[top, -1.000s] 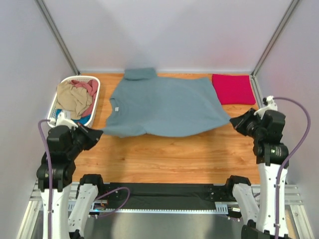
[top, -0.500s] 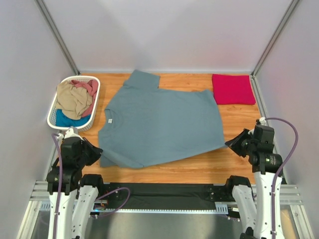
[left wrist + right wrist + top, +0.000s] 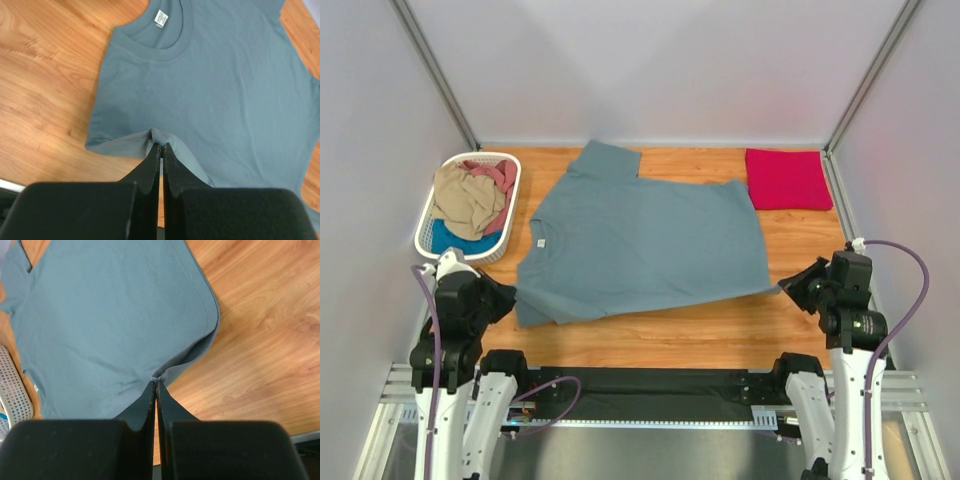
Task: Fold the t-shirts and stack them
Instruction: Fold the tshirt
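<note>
I have pulled the grey-blue shirt (image 3: pixel 640 245) back toward me, and now it lies mostly flat on the table (image 3: pixel 670 335), its near edge still held up — ready to fold. My left gripper (image 3: pixel 506 297) and right gripper (image 3: pixel 790 285) are both closed tight on its near corners. Only my wrist cameras show the small pinched folds — the top camera hides them.

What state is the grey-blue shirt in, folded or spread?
Spread: the grey-blue shirt lies mostly flat, full width open, collar and far sleeve visible.
</note>
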{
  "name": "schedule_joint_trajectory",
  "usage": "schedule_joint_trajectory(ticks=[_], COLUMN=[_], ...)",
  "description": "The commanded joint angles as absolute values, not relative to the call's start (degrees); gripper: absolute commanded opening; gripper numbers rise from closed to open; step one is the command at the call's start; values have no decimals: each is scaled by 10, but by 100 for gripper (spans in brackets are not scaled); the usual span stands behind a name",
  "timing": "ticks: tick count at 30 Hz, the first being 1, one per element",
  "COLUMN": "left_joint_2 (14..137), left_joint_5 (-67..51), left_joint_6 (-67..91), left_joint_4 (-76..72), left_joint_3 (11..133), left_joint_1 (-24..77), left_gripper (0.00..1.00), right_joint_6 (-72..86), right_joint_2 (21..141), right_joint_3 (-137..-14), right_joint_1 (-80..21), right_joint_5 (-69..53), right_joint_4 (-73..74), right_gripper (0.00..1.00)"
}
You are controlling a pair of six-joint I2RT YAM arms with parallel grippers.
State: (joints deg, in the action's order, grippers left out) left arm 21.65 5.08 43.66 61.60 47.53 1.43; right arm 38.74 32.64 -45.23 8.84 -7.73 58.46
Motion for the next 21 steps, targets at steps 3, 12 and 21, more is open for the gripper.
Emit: schedule_joint_trajectory(ticks=[3,12,21], left_joint_2=[283,450,623], left_joint_5=[26,24,27], left_joint_6=[409,379,323], left_joint_4=[499,423,402], left_joint_3=[443,492,580], left_joint_1=[15,15,15], left_gripper=[0,0,0], right_joint_6=[419,402,396], right_joint_2=[373,477,574], right_joint_3=[-444,-440,-427], right_joint_1=[87,87,87], right_joint_5=[-48,-6,-62], right_joint_4=[478,387,299], right_gripper=[0,0,0])
